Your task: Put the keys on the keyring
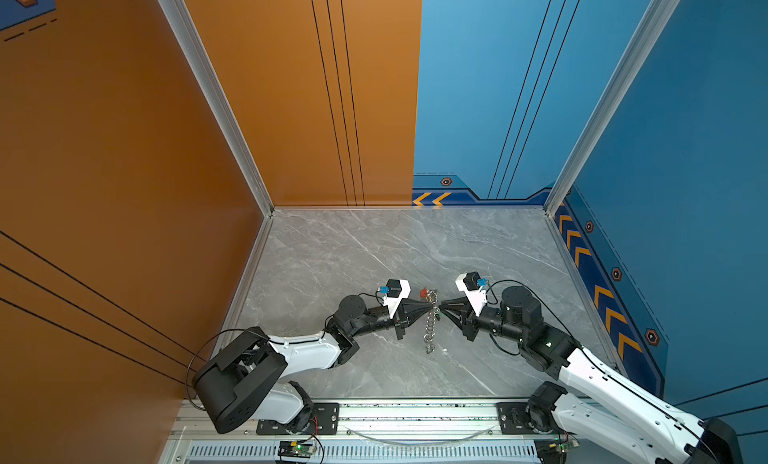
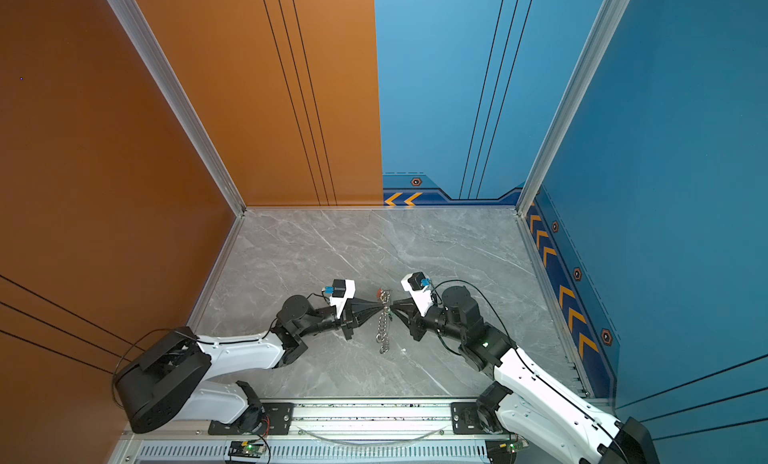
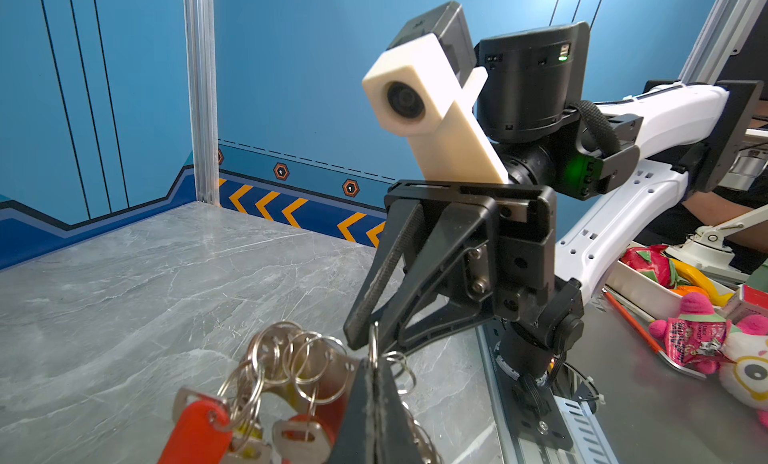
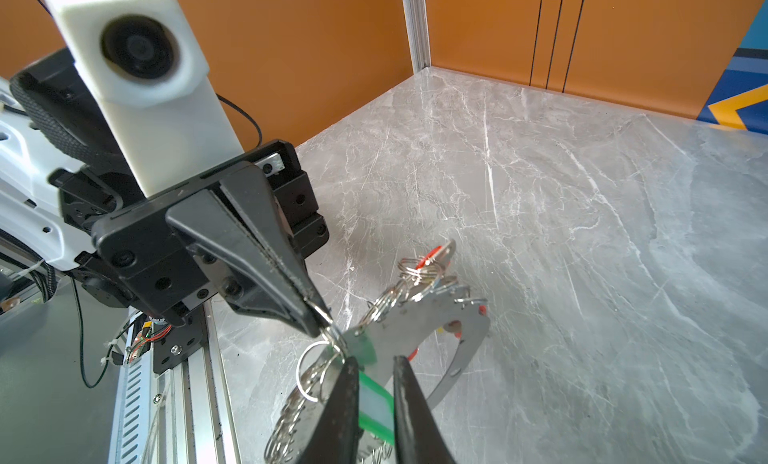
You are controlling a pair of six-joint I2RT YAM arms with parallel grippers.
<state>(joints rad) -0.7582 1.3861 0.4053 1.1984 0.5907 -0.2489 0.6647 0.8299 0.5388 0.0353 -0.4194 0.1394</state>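
Right wrist view: left gripper point(image 4: 319, 322) clamps one keyring point(image 4: 419, 316) loop, steadying it; right gripper point(image 4: 374, 362) is part open around the green-tagged key point(image 4: 376, 403), we judge for threading.

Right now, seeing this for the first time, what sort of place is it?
Probably a robot test booth in a lab: two white-and-black robot arms bolted to a silver metal rail, a grey marble-look tabletop walled by orange and blue panels, a white tray of toys alongside.

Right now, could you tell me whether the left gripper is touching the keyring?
Touching. In the right wrist view the left gripper is shut, its tips pinching a silver wire ring at the edge of the keyring.
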